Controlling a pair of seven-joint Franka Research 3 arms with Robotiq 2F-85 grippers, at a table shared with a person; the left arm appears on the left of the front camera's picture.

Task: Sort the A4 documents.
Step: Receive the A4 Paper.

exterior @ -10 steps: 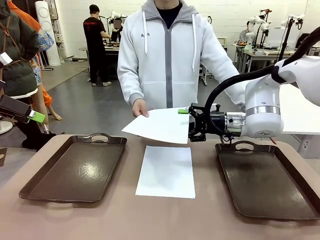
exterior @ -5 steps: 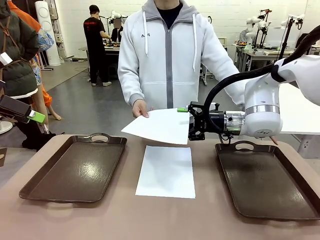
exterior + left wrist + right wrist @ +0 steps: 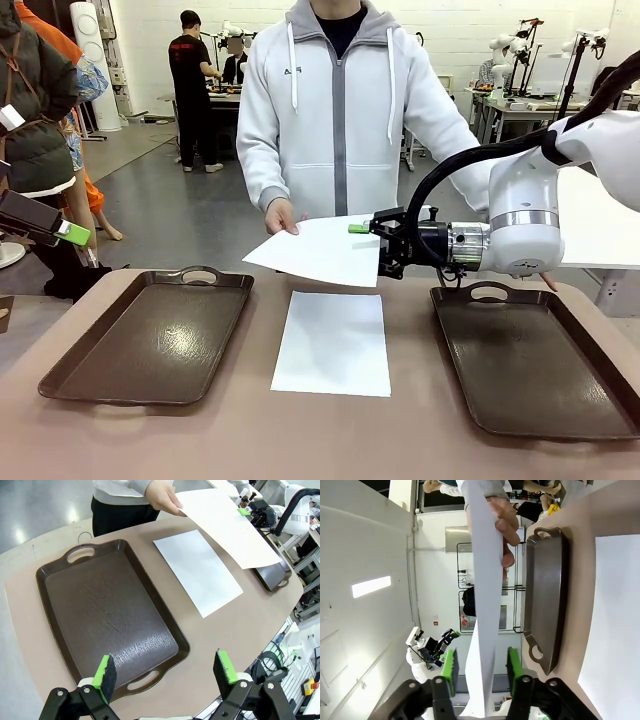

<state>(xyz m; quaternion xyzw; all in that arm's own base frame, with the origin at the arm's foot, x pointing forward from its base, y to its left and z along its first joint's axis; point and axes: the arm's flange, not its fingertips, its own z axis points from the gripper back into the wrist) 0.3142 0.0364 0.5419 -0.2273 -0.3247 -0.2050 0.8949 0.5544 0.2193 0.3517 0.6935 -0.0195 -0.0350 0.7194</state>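
While a person's hand (image 3: 280, 215) holds one white A4 sheet (image 3: 320, 250) up by a far corner, my right fingers (image 3: 372, 250) straddle the opposite edge of that sheet, one finger above the paper and one below. Seen along those fingers, the sheet (image 3: 487, 605) runs edge-on up the gap between the two green pads (image 3: 451, 662). A sliver of space shows on either side of it, so the fingers stand apart around the paper without pinching it. The sheet hangs in the air, clear of the table (image 3: 250, 440).

Lower than my right fingers and nearer to me, a second A4 sheet (image 3: 332, 343) lies flat on the table, its long sides running away from me. It touches neither tray. On the wrist side of my right fingers, and lower, sits the right brown tray (image 3: 540, 360), its far handle under my wrist. Across the flat sheet from those fingers, well apart, sits the left brown tray (image 3: 150, 340).

My left fingers (image 3: 165, 669) are spread wide with nothing between them, hanging above the near handle end of the left tray (image 3: 105, 610). Beyond their tips lies the flat sheet (image 3: 197, 570), then the held sheet (image 3: 225, 525) with the hand (image 3: 162, 494) at its corner.
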